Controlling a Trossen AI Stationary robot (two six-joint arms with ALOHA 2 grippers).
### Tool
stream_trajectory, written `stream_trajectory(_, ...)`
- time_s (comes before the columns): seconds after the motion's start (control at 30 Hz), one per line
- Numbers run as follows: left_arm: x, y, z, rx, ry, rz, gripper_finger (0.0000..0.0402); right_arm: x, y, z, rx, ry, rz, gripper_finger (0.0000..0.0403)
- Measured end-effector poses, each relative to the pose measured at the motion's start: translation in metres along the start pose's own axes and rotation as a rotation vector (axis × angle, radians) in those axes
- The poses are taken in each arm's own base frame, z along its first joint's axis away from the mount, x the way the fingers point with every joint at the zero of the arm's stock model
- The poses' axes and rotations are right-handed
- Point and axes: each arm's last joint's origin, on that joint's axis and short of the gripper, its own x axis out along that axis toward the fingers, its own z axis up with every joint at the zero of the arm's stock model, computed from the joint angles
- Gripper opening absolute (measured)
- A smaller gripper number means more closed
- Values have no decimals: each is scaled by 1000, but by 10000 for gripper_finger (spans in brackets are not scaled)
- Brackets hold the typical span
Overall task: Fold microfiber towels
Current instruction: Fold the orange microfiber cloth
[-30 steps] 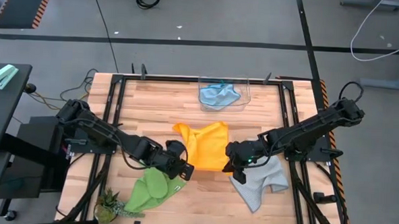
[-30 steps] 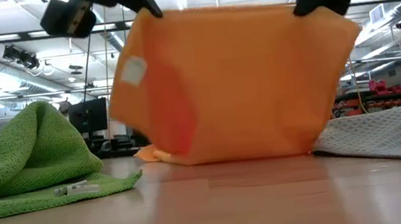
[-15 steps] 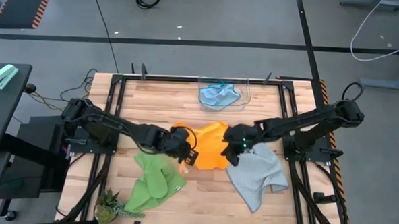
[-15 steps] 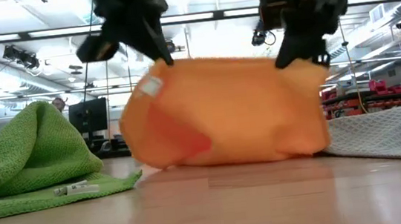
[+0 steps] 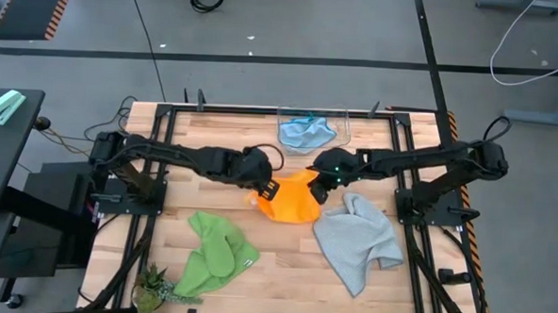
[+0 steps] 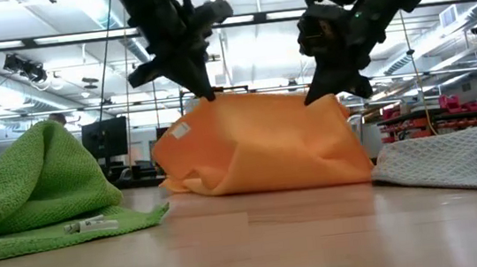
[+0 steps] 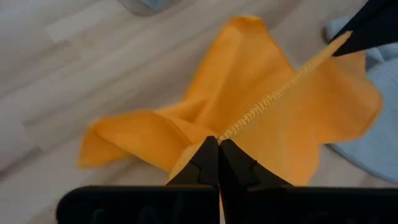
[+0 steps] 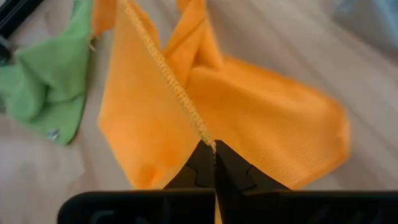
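Observation:
The yellow-orange towel [image 5: 294, 202] lies bunched at the table's middle, its lower folds on the wood [image 6: 259, 162]. My left gripper [image 5: 265, 180] and my right gripper [image 5: 328, 178] are each shut on one end of its raised hemmed edge; both also show in the low view, left [image 6: 208, 97] and right [image 6: 315, 97]. The bright green towel [image 5: 212, 258] lies crumpled at the near left. The light grey towel [image 5: 355, 241] lies at the near right. The light blue towel [image 5: 306, 131] lies in a clear container at the far middle. My left gripper pinches the stitched hem's end [image 7: 227, 131] between its two fingers, slanting down from the table's left. The hem runs taut to the other gripper; the cloth hangs below, its lower part on the table. My right gripper pinches the hem's other end [image 8: 203, 134] between its two fingers, slanting down from the table's right. The cloth hangs below it, its lower folds resting on the wood.
The clear container [image 5: 344, 131] stands at the far edge just beyond the grippers. A small potted plant [image 5: 152, 288] sits at the near left corner. Bare wood shows between the green and grey towels, toward the near edge.
Both grippers have gone toward the table's far edge and lower, staying shut on the hem. The orange towel, which hung tall from them like a curtain, has been carried over itself and now sags, bunched on the table.

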Motion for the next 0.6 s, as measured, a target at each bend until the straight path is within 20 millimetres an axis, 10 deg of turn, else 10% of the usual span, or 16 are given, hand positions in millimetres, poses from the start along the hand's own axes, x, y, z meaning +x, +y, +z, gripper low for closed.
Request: stream_trajectory(0.6, 39, 13, 25, 181, 25, -8, 7, 0, -15, 0, 33, 0, -157, 1)
